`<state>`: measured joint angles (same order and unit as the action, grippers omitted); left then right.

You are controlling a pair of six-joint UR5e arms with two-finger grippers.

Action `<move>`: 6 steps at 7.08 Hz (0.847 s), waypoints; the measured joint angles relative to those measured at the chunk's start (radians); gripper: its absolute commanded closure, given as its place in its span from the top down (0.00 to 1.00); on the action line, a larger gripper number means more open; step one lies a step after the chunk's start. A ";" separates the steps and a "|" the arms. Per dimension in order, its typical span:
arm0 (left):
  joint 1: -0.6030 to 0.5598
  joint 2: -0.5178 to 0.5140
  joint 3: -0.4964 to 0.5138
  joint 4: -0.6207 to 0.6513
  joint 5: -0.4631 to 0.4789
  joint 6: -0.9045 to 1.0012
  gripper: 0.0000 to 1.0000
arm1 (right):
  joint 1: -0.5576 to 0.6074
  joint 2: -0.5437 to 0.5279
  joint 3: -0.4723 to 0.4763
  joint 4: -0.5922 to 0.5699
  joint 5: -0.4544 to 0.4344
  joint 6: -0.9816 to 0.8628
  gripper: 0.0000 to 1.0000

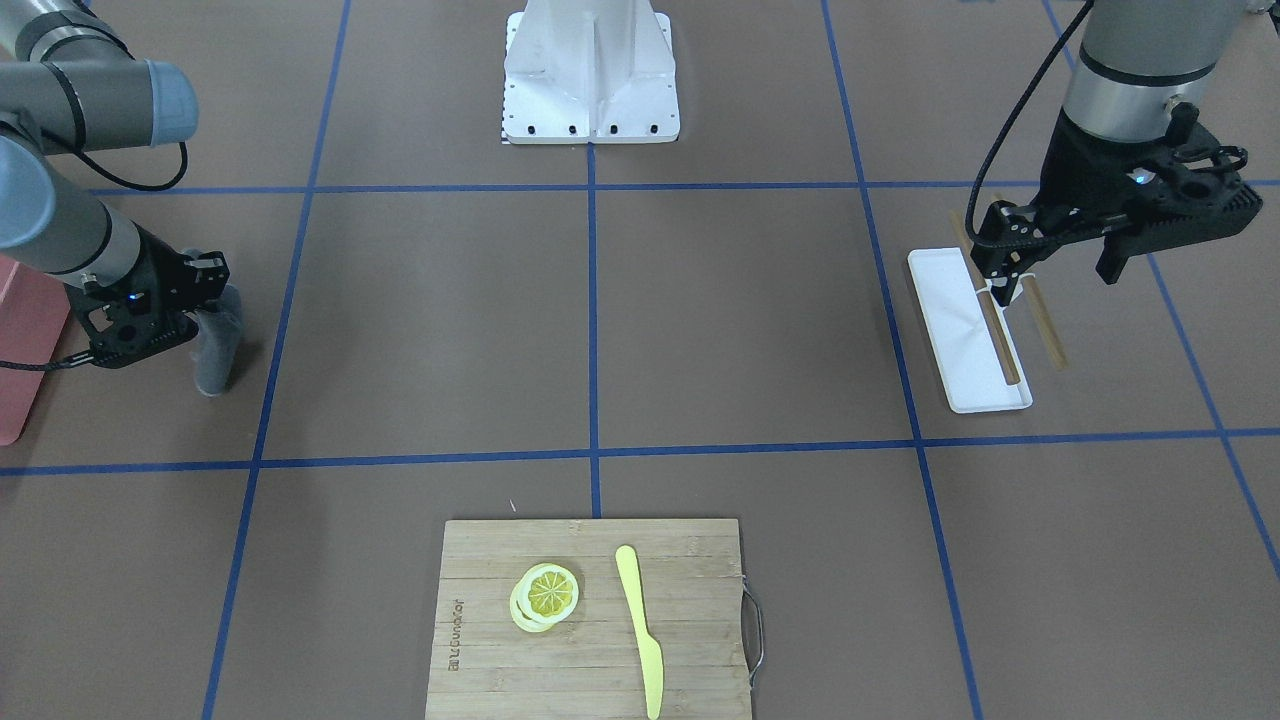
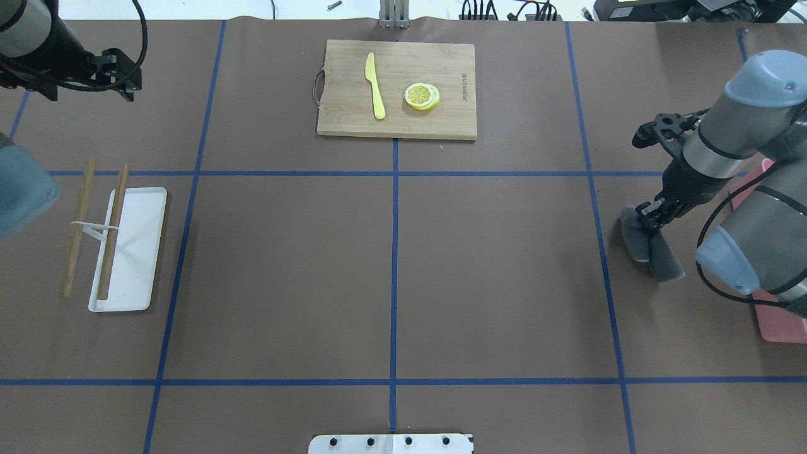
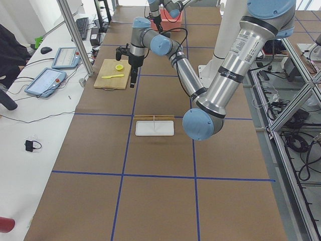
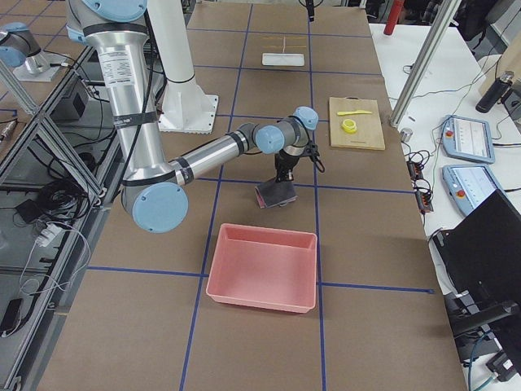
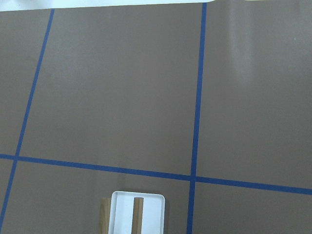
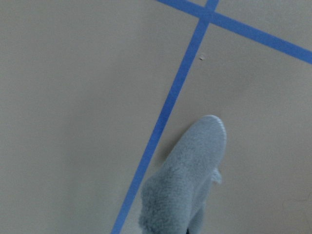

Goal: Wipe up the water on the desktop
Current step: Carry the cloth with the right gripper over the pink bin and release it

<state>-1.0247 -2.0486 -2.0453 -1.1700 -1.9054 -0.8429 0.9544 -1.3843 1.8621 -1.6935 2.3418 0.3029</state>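
Right gripper (image 2: pixel 652 213) pinches the grey cloth (image 2: pixel 656 252) by its top, its tail hanging over the desktop (image 2: pixel 492 271) at the right, seemingly ready for wiping.

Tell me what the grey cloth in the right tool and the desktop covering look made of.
Grey cloth, pinched in the right tool: soft fleece or microfibre by the look of it, going by its fuzzy nap and limp folds. Desktop: a matte brown sheet, probably paper or thin card, showing no gloss. The blue grid lines look like tape.

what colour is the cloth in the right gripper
Grey; the cloth shows clearest in the right wrist view.
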 measured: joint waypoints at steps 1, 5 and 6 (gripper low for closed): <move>0.000 0.000 -0.002 0.001 -0.002 -0.010 0.98 | 0.044 -0.002 0.074 -0.051 0.031 0.000 0.00; -0.013 0.038 -0.020 0.003 -0.007 -0.012 0.98 | 0.298 -0.026 0.272 -0.380 -0.013 -0.186 0.00; -0.039 0.070 -0.019 0.003 -0.009 0.035 0.98 | 0.362 -0.038 0.234 -0.406 -0.042 -0.315 0.00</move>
<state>-1.0638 -1.9786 -2.0639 -1.1674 -1.9147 -0.8077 1.3164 -1.4218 2.0960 -2.1000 2.3000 -0.0116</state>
